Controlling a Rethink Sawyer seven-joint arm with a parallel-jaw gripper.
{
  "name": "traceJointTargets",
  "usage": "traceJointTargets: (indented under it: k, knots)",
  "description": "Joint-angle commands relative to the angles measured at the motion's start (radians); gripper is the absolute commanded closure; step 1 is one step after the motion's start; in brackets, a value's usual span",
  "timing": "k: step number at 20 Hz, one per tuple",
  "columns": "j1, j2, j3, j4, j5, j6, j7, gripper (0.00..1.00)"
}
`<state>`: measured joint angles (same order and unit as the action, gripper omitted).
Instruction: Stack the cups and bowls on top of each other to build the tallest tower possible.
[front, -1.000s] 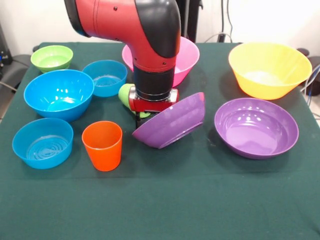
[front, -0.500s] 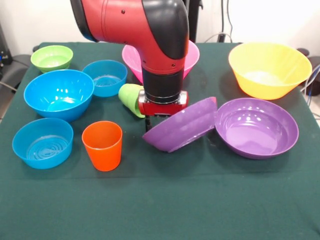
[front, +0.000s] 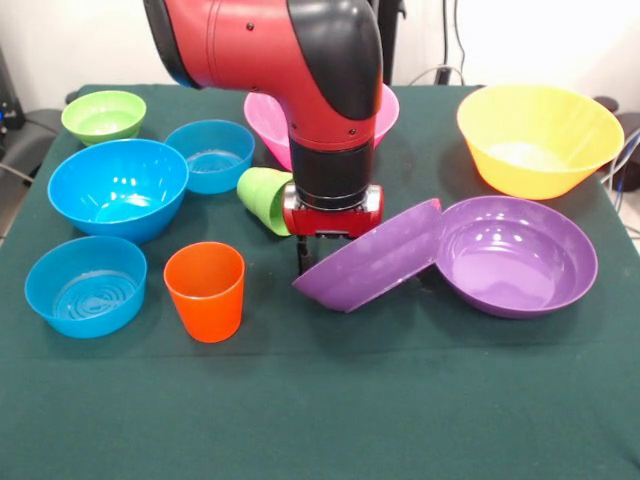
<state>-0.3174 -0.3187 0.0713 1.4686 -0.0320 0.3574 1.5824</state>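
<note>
Purple bowl tilted under end effector

Bright, even overhead light leaves white glare spots on the glossy bowls beside the claw, soft shadows on the tabletop, everything sharp.

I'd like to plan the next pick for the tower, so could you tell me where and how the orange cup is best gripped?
The orange cup stands upright, mouth up, apart from the small blue bowl beside it. I would probably come straight down from above and close the gripper across its rim, one finger inside and one outside the thin wall. The open top and clear space around it suit this.
</note>
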Motion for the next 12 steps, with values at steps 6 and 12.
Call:
traceJointTargets:
  k: [6, 12]
  knots:
    - [0.150, 0.052, -0.068, -0.086, -0.055, 0.228, 0.061, 0.00]
    - [0.184, 0.039, -0.124, -0.133, -0.053, 0.325, 0.053, 0.00]
